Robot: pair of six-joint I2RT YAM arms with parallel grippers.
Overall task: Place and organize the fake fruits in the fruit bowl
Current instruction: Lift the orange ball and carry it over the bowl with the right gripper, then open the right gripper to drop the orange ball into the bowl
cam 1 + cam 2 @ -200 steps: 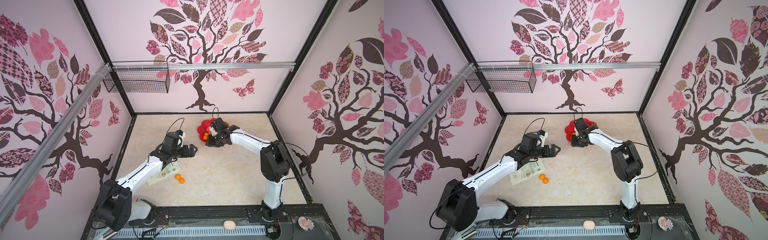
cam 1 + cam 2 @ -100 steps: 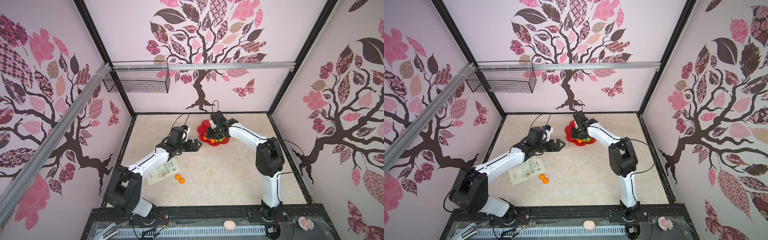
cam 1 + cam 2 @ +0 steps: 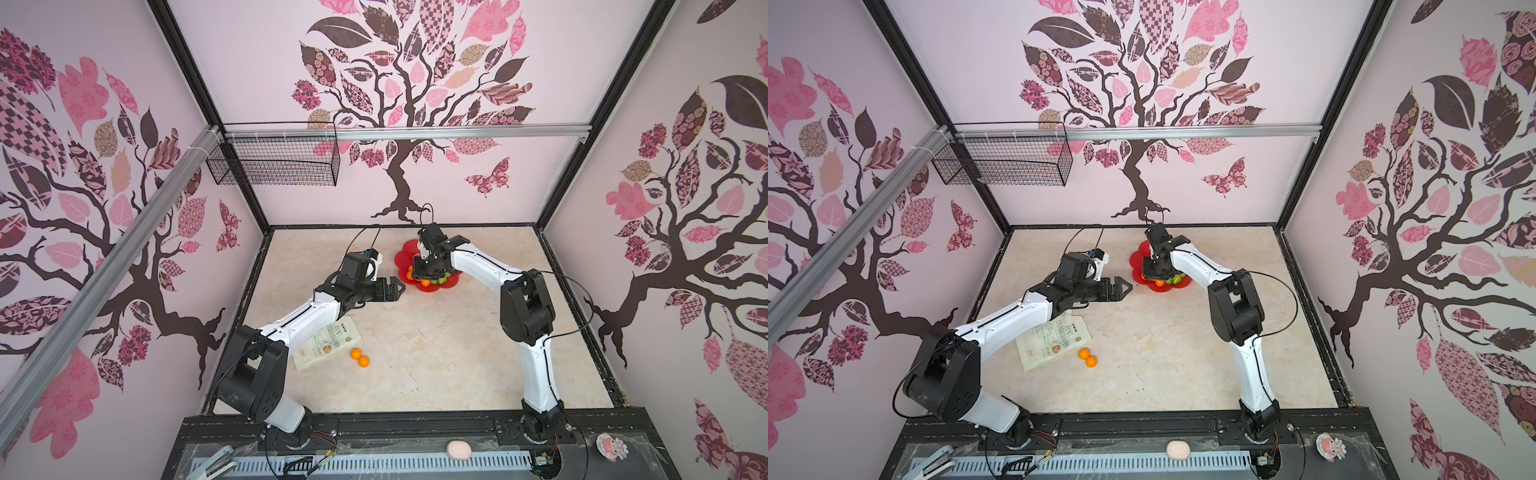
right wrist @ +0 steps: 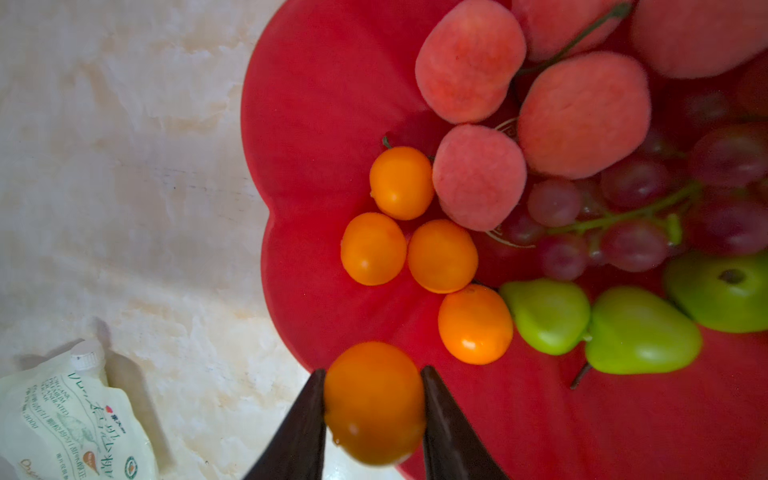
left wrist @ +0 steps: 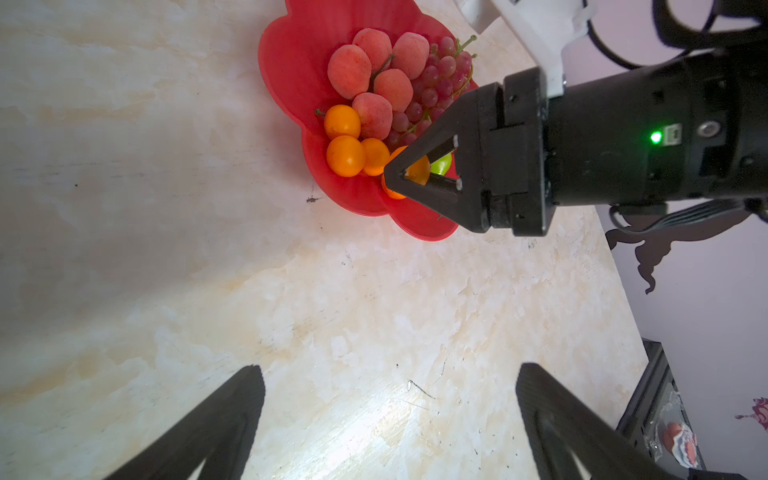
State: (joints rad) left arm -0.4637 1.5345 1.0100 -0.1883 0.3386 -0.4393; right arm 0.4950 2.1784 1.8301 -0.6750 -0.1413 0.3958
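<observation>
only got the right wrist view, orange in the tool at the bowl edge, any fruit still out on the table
Observer: Yes, two oranges lie on the table, touching each other, right beside the white pouch.
Operator: where's the left tool
Observer: The left tool hangs near the fruit bowl, apart from it, jaws open and holding nothing.
Operator: how does the bowl look from above
Observer: Partly hidden: in both top views the right arm covers its middle, and green pears peek out at its front edge.
</observation>
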